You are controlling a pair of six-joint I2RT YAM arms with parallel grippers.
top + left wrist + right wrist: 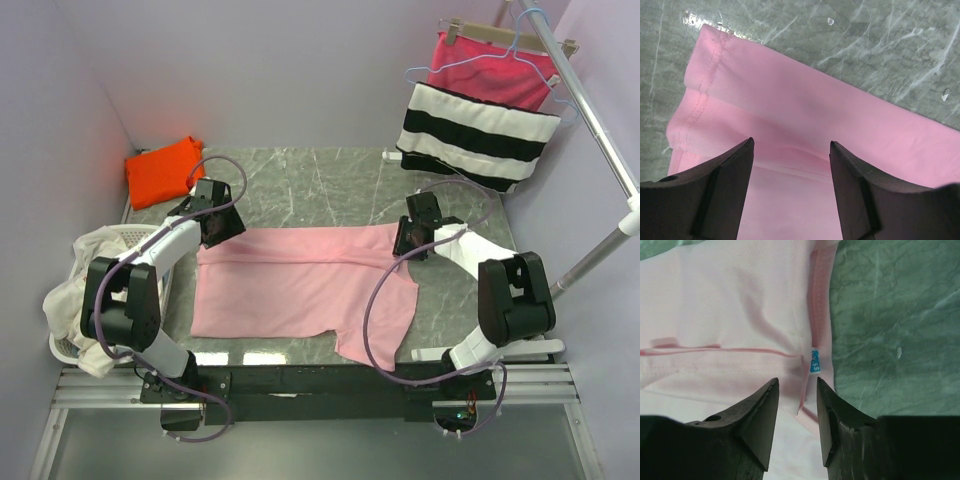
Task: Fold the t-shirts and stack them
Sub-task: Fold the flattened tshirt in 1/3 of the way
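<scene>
The light pink t-shirt (300, 290) lies flat on the green marble table (320, 180), its far edge folded over towards me and one sleeve hanging near the front edge. My left gripper (226, 230) hovers open over the shirt's far left hemmed corner (700, 90), with cloth below the fingers and nothing gripped (791, 143). My right gripper (408, 243) stands over the far right edge by the collar. Its jaws are parted (797, 380) just short of the small blue neck label (815, 360), and a fold edge lies between them unpinched. The orange t-shirt (163, 172) sits folded at the far left corner.
A white laundry basket (70, 300) with pale cloth stands off the table's left edge. At the back right, a black-and-white striped cloth (478, 135) and a magenta cloth on a hanger (495, 75) hang from a white rail (590, 110).
</scene>
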